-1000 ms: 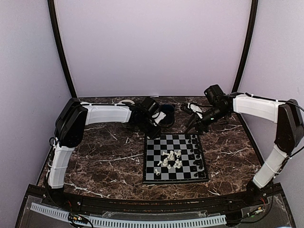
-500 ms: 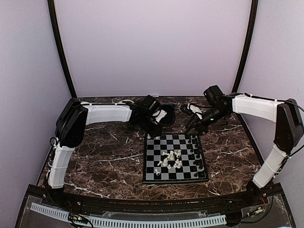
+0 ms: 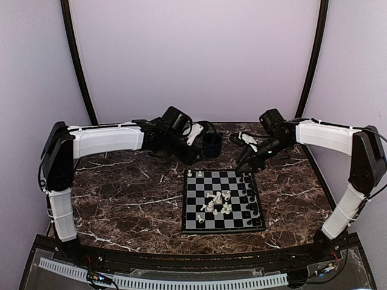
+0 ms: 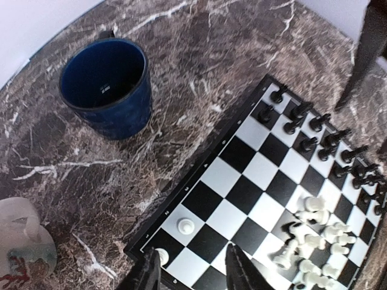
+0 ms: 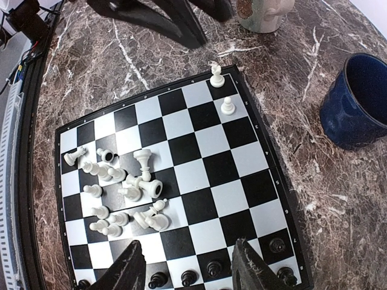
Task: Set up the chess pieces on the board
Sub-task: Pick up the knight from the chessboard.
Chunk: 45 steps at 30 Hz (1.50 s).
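Note:
The board (image 3: 195,225) lies in the middle of the table. Black chess pieces (image 3: 248,192) stand in two rows along its right side. White chess pieces (image 3: 217,202) lie in a loose heap at its centre. Two white pieces stand at the far left corner, one on the corner square (image 4: 160,257) and a pawn (image 4: 185,225) beside it. My left gripper (image 4: 195,272) hangs open and empty above that corner, its left finger close to the corner piece. My right gripper (image 5: 188,269) is open above the black rows (image 5: 213,269), holding nothing.
A dark blue mug (image 3: 211,145) stands behind the board, and a white patterned mug (image 4: 21,241) sits further to the left. The enclosure's walls close in behind and at both sides. Both arms reach over the far half of the marble table (image 3: 133,199).
My left gripper has opened and drawn back to the left from the board's far left corner, where a white piece now stands free. The right arm has stayed put.

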Motion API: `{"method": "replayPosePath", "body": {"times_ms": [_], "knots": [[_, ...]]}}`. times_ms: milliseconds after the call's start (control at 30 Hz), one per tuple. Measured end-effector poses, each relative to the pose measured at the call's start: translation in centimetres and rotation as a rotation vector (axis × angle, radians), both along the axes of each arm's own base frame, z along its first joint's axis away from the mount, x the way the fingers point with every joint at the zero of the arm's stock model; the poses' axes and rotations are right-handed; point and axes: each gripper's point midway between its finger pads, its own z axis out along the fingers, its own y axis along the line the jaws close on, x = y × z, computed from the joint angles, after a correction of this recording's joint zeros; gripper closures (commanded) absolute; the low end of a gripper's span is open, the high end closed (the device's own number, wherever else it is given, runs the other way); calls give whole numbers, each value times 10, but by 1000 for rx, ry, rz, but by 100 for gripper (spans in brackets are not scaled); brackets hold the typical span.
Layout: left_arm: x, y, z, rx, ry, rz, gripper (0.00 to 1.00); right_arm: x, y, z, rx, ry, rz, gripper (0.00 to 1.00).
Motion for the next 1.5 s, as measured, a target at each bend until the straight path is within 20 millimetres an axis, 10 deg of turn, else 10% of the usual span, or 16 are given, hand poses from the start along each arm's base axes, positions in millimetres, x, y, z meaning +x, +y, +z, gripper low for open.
{"method": "replayPosePath", "body": {"times_ms": [200,633,1500], "knots": [[-29,4,54,-158,-65,-42,62,1,0,0,-4,-3,-4,53],[-76,34,-11,-163,102,45,62,-26,30,-54,-198,-21,114,62],[-77,39,-3,-241,98,111,62,-31,31,-83,-334,-2,147,86]]}}
